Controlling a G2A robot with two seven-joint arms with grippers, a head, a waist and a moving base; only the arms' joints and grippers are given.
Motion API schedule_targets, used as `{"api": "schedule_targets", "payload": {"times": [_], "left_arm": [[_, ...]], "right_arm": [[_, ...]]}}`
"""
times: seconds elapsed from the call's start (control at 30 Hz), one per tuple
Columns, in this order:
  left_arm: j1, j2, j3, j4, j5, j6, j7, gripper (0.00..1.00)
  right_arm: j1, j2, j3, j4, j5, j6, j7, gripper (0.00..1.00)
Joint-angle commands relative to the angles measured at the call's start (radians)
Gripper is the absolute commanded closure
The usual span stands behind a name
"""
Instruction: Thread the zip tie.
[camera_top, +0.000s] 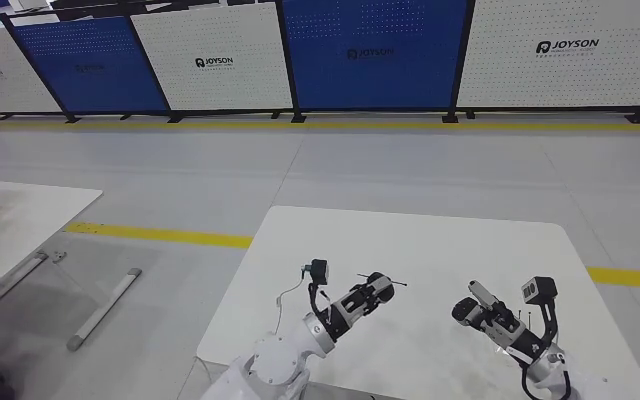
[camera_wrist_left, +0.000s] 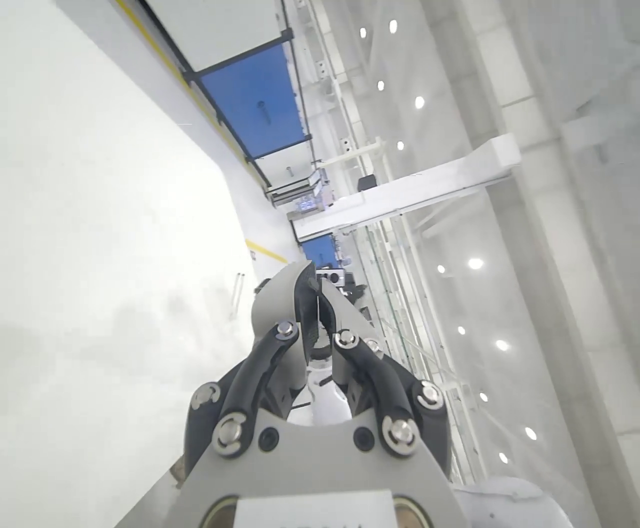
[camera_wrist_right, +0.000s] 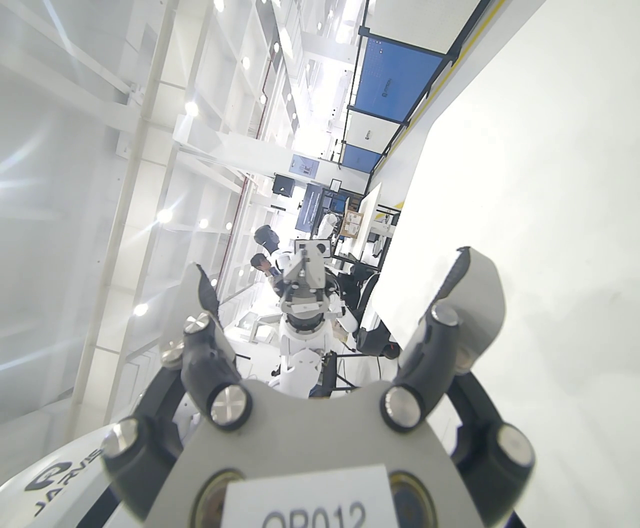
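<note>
Nearest the robot, the grey metal right gripper (camera_top: 466, 303) with black linkages hangs well above the matt white rectangular table (camera_top: 420, 235). Its jaws are spread wide and hold nothing.

At about 9 o'clock from it, across a clear gap, the matching left gripper (camera_wrist_left: 317, 292) is clamped on the thin black plastic zip tie (camera_top: 392, 282). The tie is pinched edge-on between the ribbed black pads (camera_wrist_left: 304, 300).

The zip tie is a narrow, flexible-looking strip held off the table. Its long axis runs roughly 9 to 3 o'clock, and its free end pokes out toward 3 o'clock, at the open gripper. Which end carries the head is too small to tell.

The left arm already has the tie. As I judge it, the coming move depends on the left gripper closing that gap along the strip's own axis to bring the free end to the still right gripper.

Farther off, at 12 o'clock, a yellow floor line (camera_top: 160, 236) crosses the grey floor. Beyond it stand blue and white perforated panels (camera_top: 375, 50).
</note>
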Motion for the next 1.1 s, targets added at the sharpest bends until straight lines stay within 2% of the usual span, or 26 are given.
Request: {"api": "schedule_targets", "payload": {"times": [0.0, 0.1, 0.2, 0.37, 0.47, 0.67, 1.07], "left_arm": [[0.006, 0.0, -0.008, -0.031, -0.025, -0.04, -0.001, 1.0], [0.018, 0.0, -0.016, -0.066, -0.066, -0.082, -0.011, 1.0], [0.023, 0.005, -0.02, -0.07, -0.039, -0.051, -0.045, 1.0], [0.023, 0.005, -0.02, -0.07, -0.039, -0.051, -0.045, 1.0], [0.024, 0.004, 0.0, -0.046, -0.016, -0.031, -0.05, 1.0], [0.023, 0.001, 0.034, 0.004, 0.001, -0.021, -0.057, 1.0], [0.024, 0.001, 0.036, 0.005, -0.007, -0.022, -0.057, 1.0]], "right_arm": [[0.0, 0.0, 0.0, 0.0, 0.0, 0.0, 0.0, 0.0], [0.0, 0.0, 0.0, 0.0, 0.0, 0.0, 0.0, 0.0], [0.0, 0.0, 0.0, 0.0, 0.0, 0.0, 0.0, 0.0], [0.0, 0.0, 0.0, 0.0, 0.0, 0.0, 0.0, 0.0], [0.0, 0.0, 0.0, 0.0, 0.0, 0.0, 0.0, 0.0], [0.0, 0.0, 0.0, 0.0, 0.0, 0.0, 0.0, 0.0], [0.0, 0.0, 0.0, 0.0, 0.0, 0.0, 0.0, 0.0]]}}
